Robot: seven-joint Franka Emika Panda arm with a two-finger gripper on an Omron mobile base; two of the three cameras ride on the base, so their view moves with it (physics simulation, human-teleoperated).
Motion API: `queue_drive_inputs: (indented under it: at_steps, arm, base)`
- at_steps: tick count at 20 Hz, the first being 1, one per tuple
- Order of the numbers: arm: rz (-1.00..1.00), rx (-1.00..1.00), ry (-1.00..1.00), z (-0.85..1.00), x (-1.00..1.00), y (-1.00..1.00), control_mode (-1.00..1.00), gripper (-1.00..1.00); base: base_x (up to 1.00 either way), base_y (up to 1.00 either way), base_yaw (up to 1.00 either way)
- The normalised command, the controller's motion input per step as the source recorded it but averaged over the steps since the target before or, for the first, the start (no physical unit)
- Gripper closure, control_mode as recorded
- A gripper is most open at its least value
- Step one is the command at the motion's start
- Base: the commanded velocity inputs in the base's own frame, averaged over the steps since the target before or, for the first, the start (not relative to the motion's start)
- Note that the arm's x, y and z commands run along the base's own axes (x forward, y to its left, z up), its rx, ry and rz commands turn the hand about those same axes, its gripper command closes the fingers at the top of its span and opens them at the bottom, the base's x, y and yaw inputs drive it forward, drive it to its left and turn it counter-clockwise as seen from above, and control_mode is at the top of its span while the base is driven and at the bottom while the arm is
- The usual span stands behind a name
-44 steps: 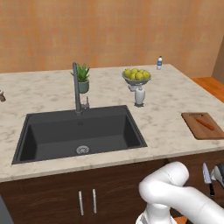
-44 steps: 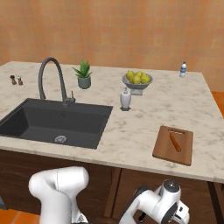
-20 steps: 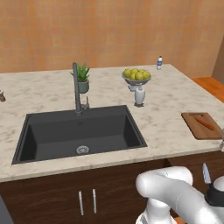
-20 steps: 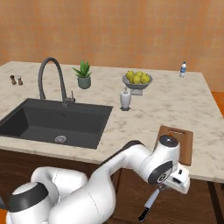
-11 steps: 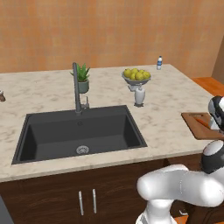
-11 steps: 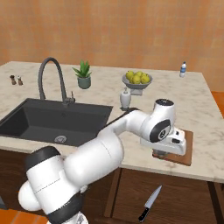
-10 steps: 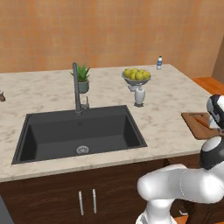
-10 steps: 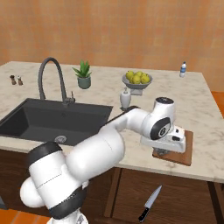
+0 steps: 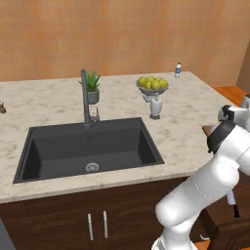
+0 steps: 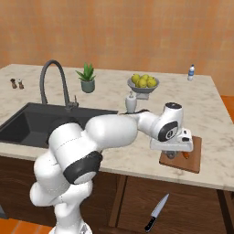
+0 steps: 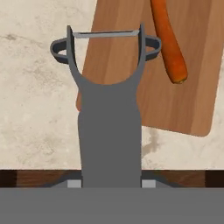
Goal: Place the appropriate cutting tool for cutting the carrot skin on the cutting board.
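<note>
Lighting: bright, even, soft | Shadows: faint beneath the cutting board (image 11: pixel 192 87) on the tabletop (image 11: pixel 35 109) | Glare: none | Focus: sharp, rendered, undistorted

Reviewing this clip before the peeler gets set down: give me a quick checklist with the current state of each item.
1. Peeler held in the tool: ok, its handle runs down between the fingers.
2. Tool above the cutting board: ok.
3. Peeler head over the board: ok, though its left side overhangs the counter.
4. Carrot clear of the peeler: ok, it lies beside it.
5. Height above the board: cannot tell.
6. Knife left off the board: ok.
</note>
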Motion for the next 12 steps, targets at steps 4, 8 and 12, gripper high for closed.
queue_drive_inputs:
  at_steps: [4, 8, 12]
  arm:
    - [0.14, 0.02, 0.00, -0.41, 0.58, 0.02, -1.00, 1.00]
    - [0.11, 0.08, 0.00, -0.27, 0.55, -0.01, -1.00, 1.00]
    - [0.10, 0.05, 0.03, -0.37, 0.18, -0.13, -1.00, 1.00]
  base:
    - [0.00, 0.00, 0.00]
    - [0.00, 0.00, 0.00]
    - [0.00, 0.00, 0.00]
